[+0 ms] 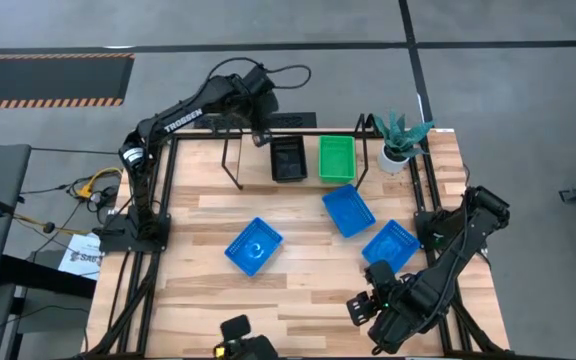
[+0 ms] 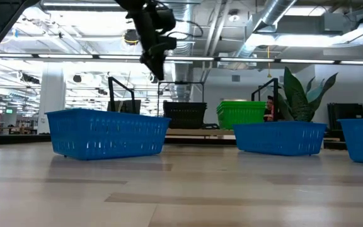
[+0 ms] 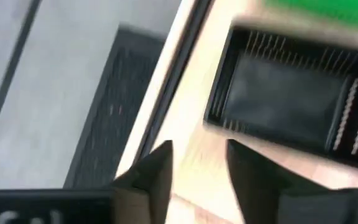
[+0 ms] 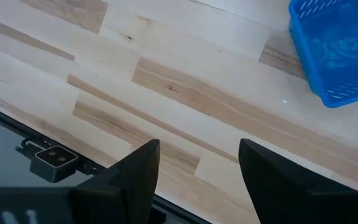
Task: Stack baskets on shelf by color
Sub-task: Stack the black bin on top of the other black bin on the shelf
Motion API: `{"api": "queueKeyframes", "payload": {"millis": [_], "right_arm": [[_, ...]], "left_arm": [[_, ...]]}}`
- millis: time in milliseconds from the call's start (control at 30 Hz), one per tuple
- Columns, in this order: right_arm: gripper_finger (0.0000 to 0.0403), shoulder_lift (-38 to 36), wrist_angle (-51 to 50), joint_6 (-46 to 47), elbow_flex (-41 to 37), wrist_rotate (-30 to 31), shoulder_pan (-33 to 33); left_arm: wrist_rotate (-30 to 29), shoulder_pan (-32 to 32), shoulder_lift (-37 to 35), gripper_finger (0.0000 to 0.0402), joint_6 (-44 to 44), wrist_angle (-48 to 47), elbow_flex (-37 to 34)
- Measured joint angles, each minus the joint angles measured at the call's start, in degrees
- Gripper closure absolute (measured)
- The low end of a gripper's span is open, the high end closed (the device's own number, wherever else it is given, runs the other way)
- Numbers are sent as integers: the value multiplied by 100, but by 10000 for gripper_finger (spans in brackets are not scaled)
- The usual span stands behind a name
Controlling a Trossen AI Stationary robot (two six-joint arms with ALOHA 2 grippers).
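On the shelf at the table's far edge stand a black basket and, to its right, a green basket; both also show in the low view, the black basket and the green basket. Three blue baskets rest on the tabletop. My left gripper hangs open just left of the black basket and above it, holding nothing. My right gripper stands open over bare wood near the table's front right.
A potted plant stands at the far right corner beside the shelf. The shelf's left part is bare. The table's black frame runs along its left and right edges. Open wood lies in the middle and near left.
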Motion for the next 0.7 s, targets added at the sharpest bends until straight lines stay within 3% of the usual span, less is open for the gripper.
{"api": "queueKeyframes", "payload": {"millis": [167, 433, 700], "right_arm": [[158, 0, -4, -110, 0, 0, 0], [158, 0, -26, -138, 0, 0, 0], [158, 0, -24, -212, 0, 0, 0]], "left_arm": [[-9, -4, 0, 384, 59, -123, -618], [240, -111, 5, 400, 15, 731, -1844], [510, -270, 11, 401, -247, 1553, -2454]]}}
